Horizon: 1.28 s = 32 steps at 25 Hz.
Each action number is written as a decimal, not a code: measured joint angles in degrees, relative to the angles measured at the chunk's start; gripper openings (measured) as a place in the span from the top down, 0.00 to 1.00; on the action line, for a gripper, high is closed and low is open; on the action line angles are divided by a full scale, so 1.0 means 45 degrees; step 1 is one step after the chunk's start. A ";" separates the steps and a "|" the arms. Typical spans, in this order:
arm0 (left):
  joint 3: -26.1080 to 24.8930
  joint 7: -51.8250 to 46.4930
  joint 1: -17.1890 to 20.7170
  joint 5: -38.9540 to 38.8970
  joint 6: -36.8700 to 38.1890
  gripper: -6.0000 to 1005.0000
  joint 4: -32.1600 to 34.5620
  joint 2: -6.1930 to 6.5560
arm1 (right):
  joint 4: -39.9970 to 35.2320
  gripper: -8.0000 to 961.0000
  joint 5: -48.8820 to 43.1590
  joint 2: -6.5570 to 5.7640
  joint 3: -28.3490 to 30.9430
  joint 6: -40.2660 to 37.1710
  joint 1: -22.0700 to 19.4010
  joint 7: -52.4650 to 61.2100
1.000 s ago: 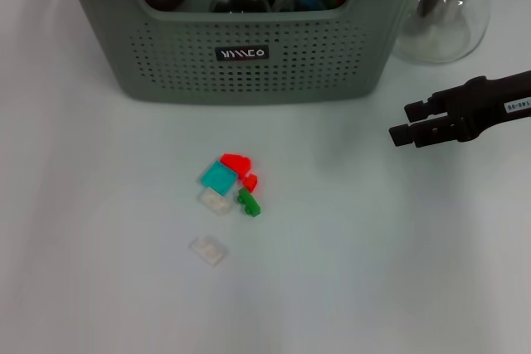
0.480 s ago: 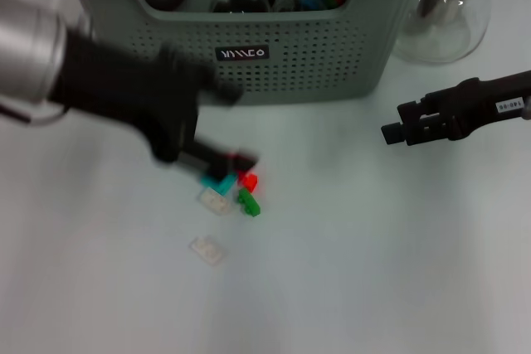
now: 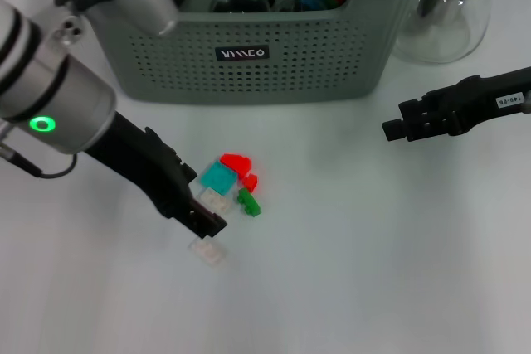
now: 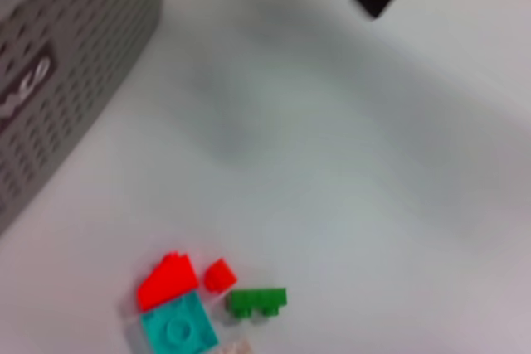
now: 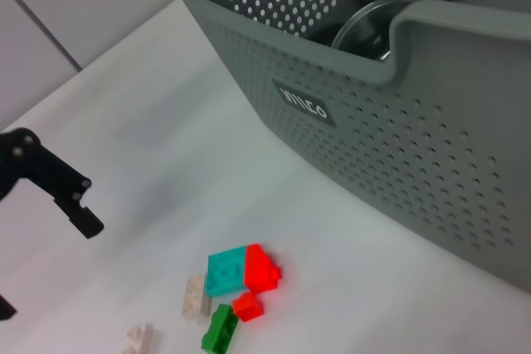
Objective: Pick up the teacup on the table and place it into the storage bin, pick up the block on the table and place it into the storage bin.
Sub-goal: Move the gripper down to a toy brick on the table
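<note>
The left gripper (image 3: 206, 223) hangs low over the white table (image 3: 373, 271), and its fingers are spread wide open. Right at its tip lie two clear, near-colourless blocks: one (image 3: 216, 201) just on the bin side of it, the other (image 3: 207, 250) just on the near side, towards the robot. A little farther towards the bin from that tip sits a tight cluster of small studded blocks: a teal square block (image 3: 217, 177) with one round boss on top, a larger red block (image 3: 236, 162) with a sloped edge touching it, a small red block (image 3: 250, 181) beside that, and a green two-stud block (image 3: 248, 202). The storage bin (image 3: 274, 60), a grey-green perforated basket with a rolled rim and a black label bearing a white logo, stands beyond the cluster; dark round things and glassware show inside it. A clear glass jug (image 3: 448, 14) stands just beside the bin. The right gripper (image 3: 397, 125) hovers well apart from the blocks, out to the right, its two dark fingers showing a narrow gap and holding nothing.
</note>
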 joint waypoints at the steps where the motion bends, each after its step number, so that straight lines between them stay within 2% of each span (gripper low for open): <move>1: 0.0167 -0.0347 -0.0039 0.0065 -0.0130 0.14 -0.0079 0.0000 | 0.0020 0.32 0.0000 -0.0005 -0.0005 0.0013 0.0000 -0.0005; 12: 0.1997 -0.2581 -0.0504 0.1144 -0.1781 0.14 -0.1611 0.0000 | 0.0041 0.32 -0.0076 -0.0037 -0.0079 -0.0040 0.0173 -0.0130; 32: 0.3690 -0.4113 -0.0943 0.2116 -0.2288 0.14 -0.2176 0.0000 | 0.0042 0.31 -0.0169 0.0014 -0.0502 -0.0020 0.0344 -0.0108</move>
